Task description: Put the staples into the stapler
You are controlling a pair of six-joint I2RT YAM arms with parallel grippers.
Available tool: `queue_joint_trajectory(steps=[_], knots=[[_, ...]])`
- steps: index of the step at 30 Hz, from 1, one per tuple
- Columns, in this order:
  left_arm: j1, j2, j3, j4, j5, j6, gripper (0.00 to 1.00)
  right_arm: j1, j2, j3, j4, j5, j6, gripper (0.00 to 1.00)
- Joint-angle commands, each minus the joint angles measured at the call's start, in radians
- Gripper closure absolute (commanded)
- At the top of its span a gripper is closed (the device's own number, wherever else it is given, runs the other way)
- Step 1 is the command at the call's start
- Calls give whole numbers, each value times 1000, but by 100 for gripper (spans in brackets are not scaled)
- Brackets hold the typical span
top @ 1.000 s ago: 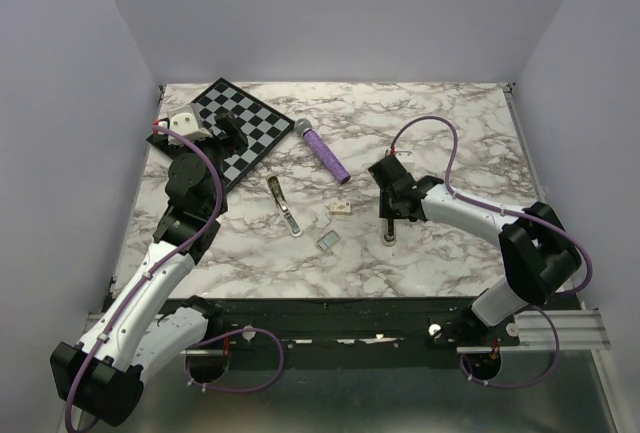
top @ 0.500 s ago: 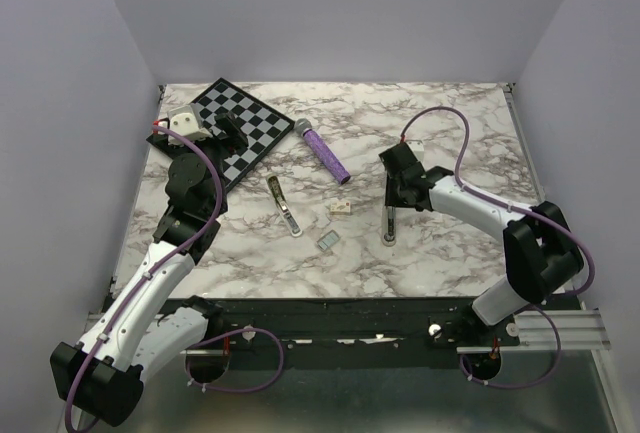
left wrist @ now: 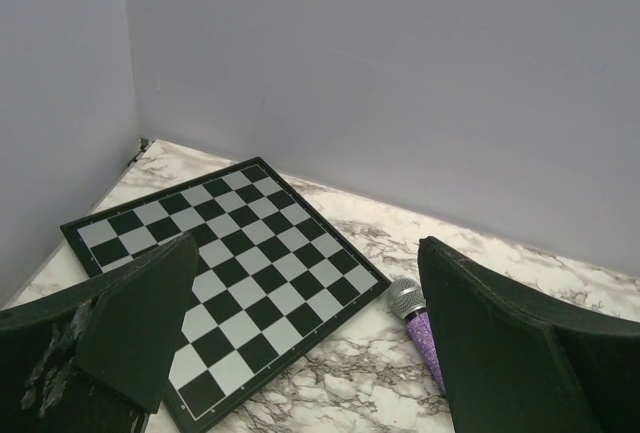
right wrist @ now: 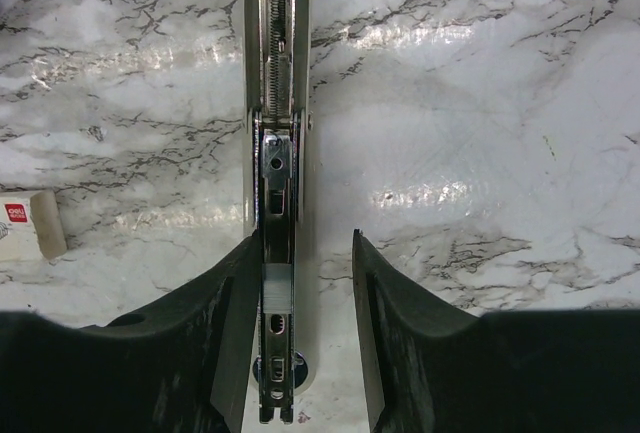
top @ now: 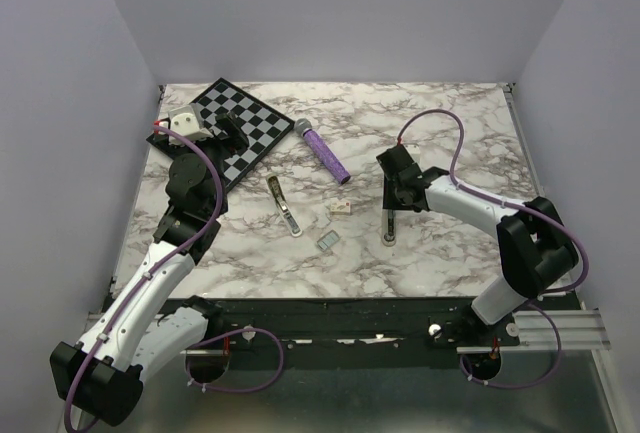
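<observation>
An open stapler (top: 388,219) lies on the marble, and its bare metal channel (right wrist: 276,103) runs straight up the right wrist view. A small silver-grey block of staples (right wrist: 276,288) sits in that channel. My right gripper (top: 391,196) (right wrist: 305,253) is open and straddles the stapler, its left finger (right wrist: 230,333) against the channel's side. Another small grey staple block (top: 327,240) lies loose on the table. A second metal stapler (top: 284,205) lies left of centre. My left gripper (top: 228,131) (left wrist: 305,353) is open and empty above the chessboard's near corner.
A black-and-white chessboard (top: 235,121) (left wrist: 220,253) lies at the back left. A purple microphone (top: 322,151) (left wrist: 415,318) lies beside it. A small cream box (top: 341,207) (right wrist: 25,228) sits between the two staplers. Walls close in the back and sides.
My right gripper has drawn back a little toward the far side along the stapler. The stapler, the loose staples and the left arm have not moved.
</observation>
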Motion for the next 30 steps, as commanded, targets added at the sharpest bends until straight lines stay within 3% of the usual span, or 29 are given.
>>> queue_joint_trajectory(steps=[1, 19, 30], knots=[[-4, -4, -12, 32, 7, 9, 1, -7, -9, -31, 9, -18, 8, 51], [-4, -7, -12, 33, 11, 6, 1, -9, -98, -36, 12, -28, -10, 50], [-4, -6, -12, 33, 11, 6, 1, -21, -52, -42, 3, -17, -7, 51]])
